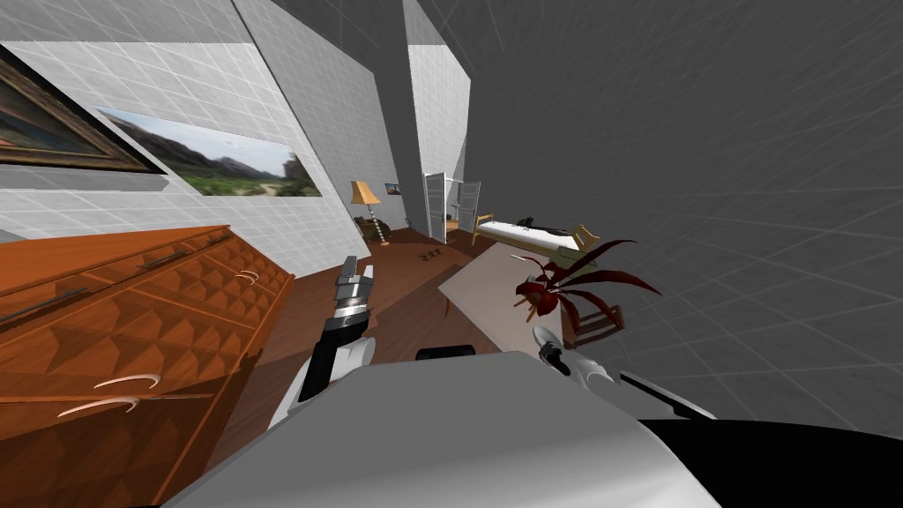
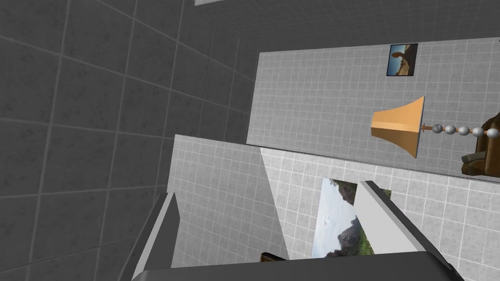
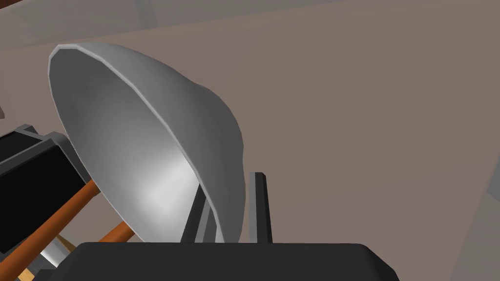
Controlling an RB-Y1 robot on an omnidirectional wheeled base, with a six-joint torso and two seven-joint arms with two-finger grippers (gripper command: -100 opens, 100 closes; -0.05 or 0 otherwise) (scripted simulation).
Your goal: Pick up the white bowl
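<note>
R jaws pinch the rim of the grey-white bowl (image 3: 146, 146). It's tipped on its side, w/ the tan counter (image 3: 366, 122) behind it. L jaws are spread wide, near the brown drawers (image 1: 132, 326). A red plant (image 1: 564, 287) is on the counter. Far off: wood floor (image 1: 406, 291), orange lamp (image 1: 363, 193), bed (image 1: 529, 234), white tile wall (image 1: 309, 106).
</note>
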